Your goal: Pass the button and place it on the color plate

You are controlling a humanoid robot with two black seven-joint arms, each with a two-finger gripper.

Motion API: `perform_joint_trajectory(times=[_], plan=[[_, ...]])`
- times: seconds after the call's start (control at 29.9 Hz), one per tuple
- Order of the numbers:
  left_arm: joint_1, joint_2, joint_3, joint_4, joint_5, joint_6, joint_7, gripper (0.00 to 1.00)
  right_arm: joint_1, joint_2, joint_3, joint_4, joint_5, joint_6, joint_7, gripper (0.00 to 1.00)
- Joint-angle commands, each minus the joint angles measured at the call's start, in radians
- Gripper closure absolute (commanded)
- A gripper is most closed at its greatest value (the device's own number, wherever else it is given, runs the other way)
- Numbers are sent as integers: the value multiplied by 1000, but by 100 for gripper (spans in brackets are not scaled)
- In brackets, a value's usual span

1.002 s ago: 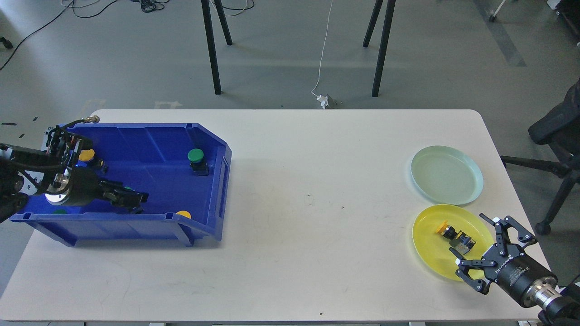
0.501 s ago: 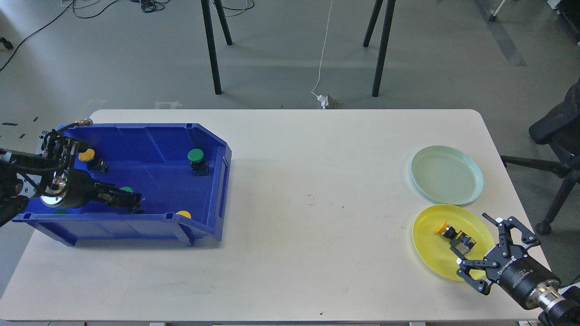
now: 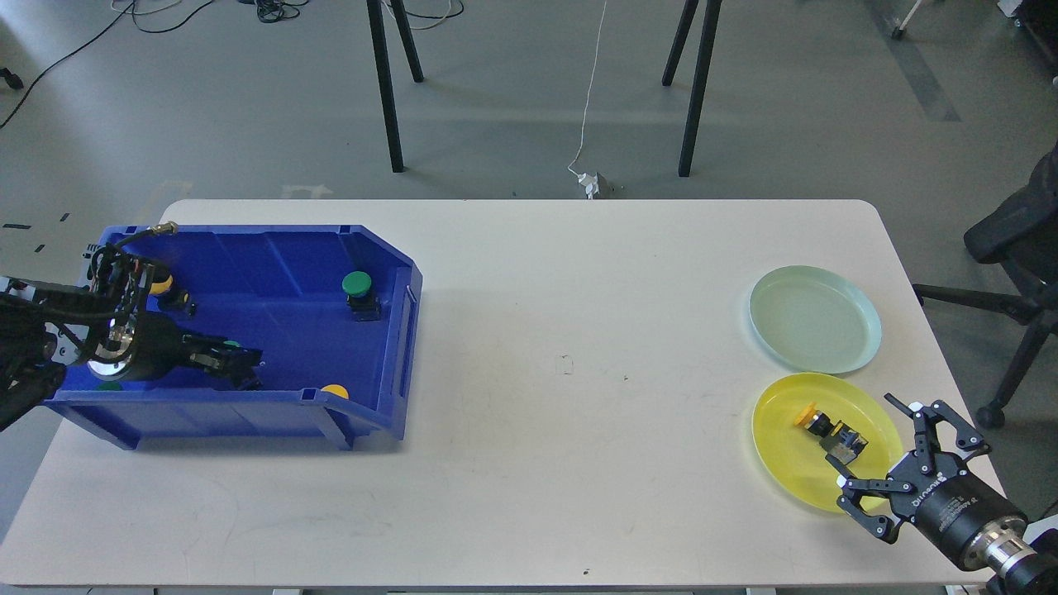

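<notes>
Head view: I note a white table (image 3: 529, 397) whose broad middle lies bare between the blue bin (image 3: 273, 413) at the left of the frame and two plates at the right. The pale green plate (image 3: 814, 318) sits just above the yellow plate (image 3: 785, 450), both close to the table's right edge. My right gripper (image 3: 888, 450) sits at the lower right, overlapping the yellow plate's lower right rim, fingers spread wide apart and holding nothing. A yellow-capped button (image 3: 831, 434) lies on its side in the yellow plate, just up-left of those fingers and apart from them. My left gripper (image 3: 240, 364) reaches inside the bin near its front wall; it is dark against the blue and I cannot tell whether its fingers are apart or together. A small green patch shows just beside it, too obscured to identify. A green button (image 3: 359, 291) stands upright near the bin's right wall, well apart from that gripper. A yellow cap (image 3: 335, 390) shows partly above the front wall, and another yellow button (image 3: 161, 285) is half hidden behind my left arm's wrist.
</notes>
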Motion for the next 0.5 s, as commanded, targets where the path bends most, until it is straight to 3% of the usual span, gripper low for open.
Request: perform_joint_trajectory(times=[0.0,0.33,0.47], plan=[[0,3,0,1,1,10,0,100,-6,-1,1,3,1,0,0,0],[-14,64,-21,-50,-128,2,0,100,6,-67,201,30,-1,40,-15,0],[-18,119,-107,-149,-254,-24,0,100,99,-83,236,30,-20,64,-37,0]])
